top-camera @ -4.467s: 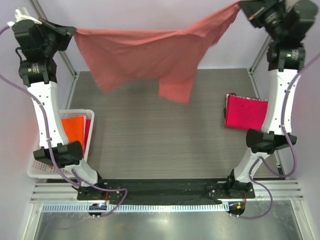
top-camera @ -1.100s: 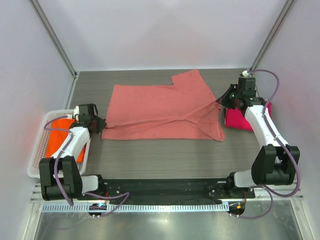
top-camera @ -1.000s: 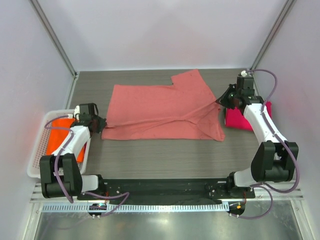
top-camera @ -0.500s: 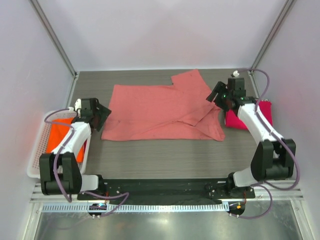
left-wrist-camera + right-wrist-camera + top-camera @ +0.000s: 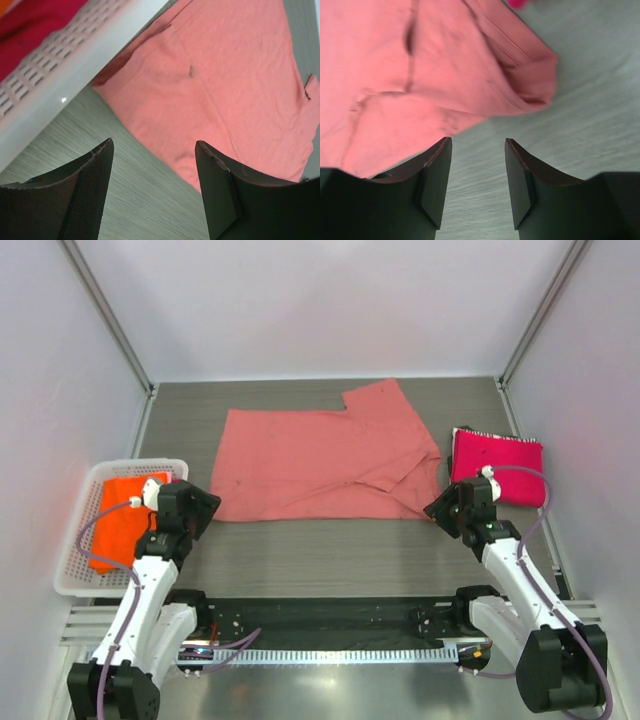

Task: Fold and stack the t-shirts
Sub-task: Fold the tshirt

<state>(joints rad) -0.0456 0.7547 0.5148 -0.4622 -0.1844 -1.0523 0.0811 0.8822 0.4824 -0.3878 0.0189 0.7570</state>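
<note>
A salmon-pink t-shirt (image 5: 320, 460) lies spread on the table with its right sleeve folded in. A folded magenta t-shirt (image 5: 497, 466) rests to its right. An orange t-shirt (image 5: 125, 520) lies in the white basket (image 5: 70, 585). My left gripper (image 5: 205, 508) hovers open and empty off the pink shirt's near left corner. In the left wrist view the left gripper (image 5: 155, 145) is over bare table, the salmon-pink shirt (image 5: 225, 85) beyond it. My right gripper (image 5: 437, 510) is open and empty by the near right corner. In the right wrist view the right gripper (image 5: 478, 141) sits just short of the shirt's hem (image 5: 420, 60).
The basket's lattice wall (image 5: 75, 70) runs close past the left gripper, with crimson cloth (image 5: 30, 25) inside it beside the orange shirt. Frame posts stand at both back corners. A black rail (image 5: 320, 615) carrying the arm bases crosses the near edge.
Both grippers let go of the pink shirt's side edges and opened. Both arms pulled back toward the near edge. The shirt's right side settled flat.
</note>
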